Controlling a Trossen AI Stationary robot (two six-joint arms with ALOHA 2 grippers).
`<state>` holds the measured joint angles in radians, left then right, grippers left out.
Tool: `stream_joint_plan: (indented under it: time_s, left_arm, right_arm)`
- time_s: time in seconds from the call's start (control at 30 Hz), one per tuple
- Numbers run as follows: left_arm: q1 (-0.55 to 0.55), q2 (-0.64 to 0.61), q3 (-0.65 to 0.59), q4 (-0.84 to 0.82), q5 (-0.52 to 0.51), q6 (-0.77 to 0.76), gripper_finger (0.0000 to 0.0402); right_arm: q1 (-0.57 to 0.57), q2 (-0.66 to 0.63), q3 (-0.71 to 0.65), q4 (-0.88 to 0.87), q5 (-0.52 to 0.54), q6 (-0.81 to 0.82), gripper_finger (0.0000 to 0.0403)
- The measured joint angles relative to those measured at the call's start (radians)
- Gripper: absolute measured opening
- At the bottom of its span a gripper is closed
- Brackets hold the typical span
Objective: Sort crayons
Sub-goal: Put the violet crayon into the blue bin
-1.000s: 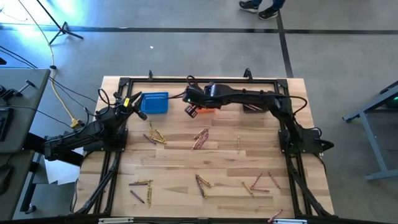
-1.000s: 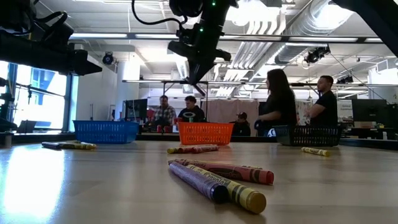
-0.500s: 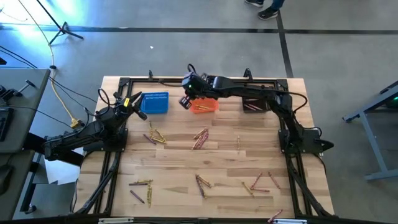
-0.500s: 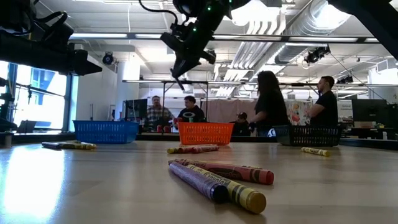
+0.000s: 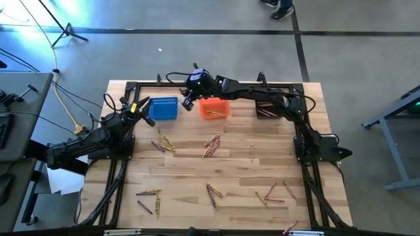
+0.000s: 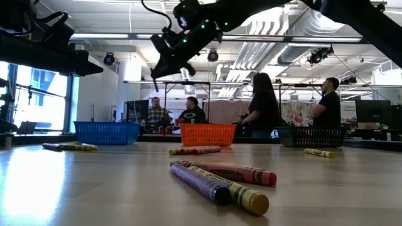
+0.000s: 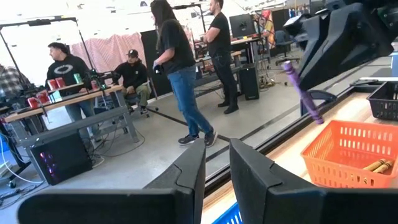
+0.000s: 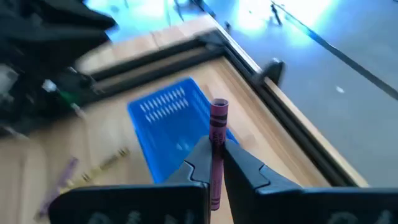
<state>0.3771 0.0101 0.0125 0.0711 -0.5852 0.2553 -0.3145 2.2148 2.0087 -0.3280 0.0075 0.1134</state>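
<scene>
Right gripper [image 8: 214, 163], upper centre of the high view between blue mesh basket [image 5: 163, 108] and orange mesh basket [image 5: 214, 108], clamps a slim paper-wrapped purple crayon [image 8: 217, 149]. Left gripper [image 7: 216, 171] slightly parted, empty.

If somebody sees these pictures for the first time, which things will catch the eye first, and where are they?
The right gripper is raised over the table's far edge, between the blue basket and the orange basket, shut on a purple crayon. Loose crayons lie scattered over the wooden table. The left gripper waits beside the blue basket.
</scene>
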Motion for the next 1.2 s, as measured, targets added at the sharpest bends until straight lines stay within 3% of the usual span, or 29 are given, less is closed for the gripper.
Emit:
stream_joint_plan:
  time_s: [0.5,0.73,1.2]
  left_arm:
    - [0.0,0.0,0.0,0.0,-0.002,0.0,0.006]
    - [0.0,0.0,0.0,0.0,-0.003,0.0,0.006]
    - [0.0,0.0,0.0,0.0,-0.003,0.0,0.006]
  right_arm:
    - [0.007,0.149,-0.001,0.365,-0.165,0.115,0.0012]
    - [0.01,0.22,-0.001,0.477,-0.163,0.106,0.0012]
    - [0.01,0.268,-0.002,0.481,-0.109,0.091,0.0032]
